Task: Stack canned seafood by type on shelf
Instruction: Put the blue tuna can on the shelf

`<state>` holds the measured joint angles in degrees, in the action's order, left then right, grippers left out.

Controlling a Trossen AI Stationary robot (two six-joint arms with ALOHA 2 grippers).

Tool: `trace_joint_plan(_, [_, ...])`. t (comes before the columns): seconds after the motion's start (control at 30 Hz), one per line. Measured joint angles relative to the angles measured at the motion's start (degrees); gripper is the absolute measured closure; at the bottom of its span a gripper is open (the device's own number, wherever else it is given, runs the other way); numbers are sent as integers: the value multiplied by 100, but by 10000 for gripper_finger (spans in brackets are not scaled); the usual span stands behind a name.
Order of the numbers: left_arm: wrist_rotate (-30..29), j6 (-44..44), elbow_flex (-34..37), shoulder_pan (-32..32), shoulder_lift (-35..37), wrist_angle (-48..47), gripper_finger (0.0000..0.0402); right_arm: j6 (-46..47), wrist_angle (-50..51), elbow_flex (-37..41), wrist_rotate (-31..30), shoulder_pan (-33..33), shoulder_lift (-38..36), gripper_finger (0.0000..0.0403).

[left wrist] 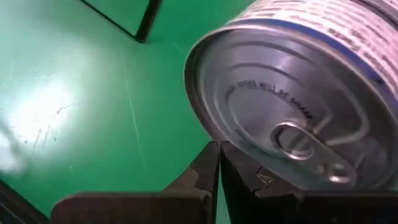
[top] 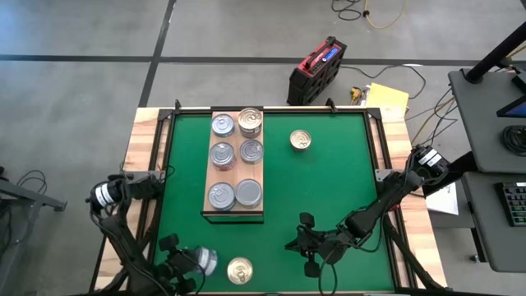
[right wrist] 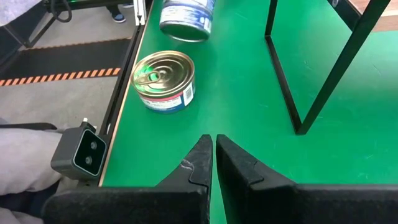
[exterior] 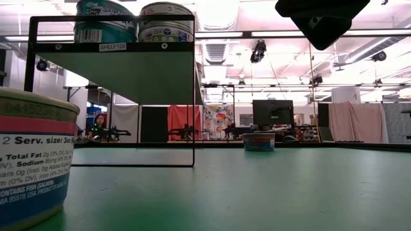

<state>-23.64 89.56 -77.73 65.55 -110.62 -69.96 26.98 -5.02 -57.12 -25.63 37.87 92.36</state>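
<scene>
Sitting low at the near-left corner of the table, the left gripper [left wrist: 218, 163] has its fingers pressed fully together with nothing between them, and right in front of those tips lies a silver-lidded tin [top: 205, 261] tipped on its side. From the left wrist, the lid and pull-tab face the camera, so the round axis of that tin runs roughly toward the gripper, not upright. That is the relation everything hangs on: closed fingers, a tin lying over, just beside them and possibly touching — I can't tell which.

Just along the near edge stands a gold-lidded tin [top: 240, 270], upright, between the two arms. The right gripper [right wrist: 213, 152] is likewise closed and empty, hovering over the green mat [top: 329, 181], with that gold tin ahead of it and off to one side. A second gold-lidded tin [top: 301, 141] stands alone farther back, beside the shelf [top: 235, 211].

Up on the shelf, six tins [top: 236, 156] already sit in two rows.

My read: the left arm is nearer the tipped tin, but it would need to open up first, and gripping across the curved wall looks awkward while the tin lies like that.
</scene>
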Motion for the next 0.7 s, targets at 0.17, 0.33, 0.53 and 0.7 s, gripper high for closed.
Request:
trace_joint_plan(0.17, [-42,169,36,51,4,10,401,2,-2,0,0,0,-2,390])
trace_joint_plan(0.33, [-37,349,170,68,4,54,401,5,-4,0,0,0,-2,390])
trace_joint_plan(0.53, [81,417,293,73,4,49,401,74,-2,0,0,0,-2,390])
trace_joint_plan(0.7, [256,405,90,79,6,-331,401,98,-2,0,0,0,-2,390])
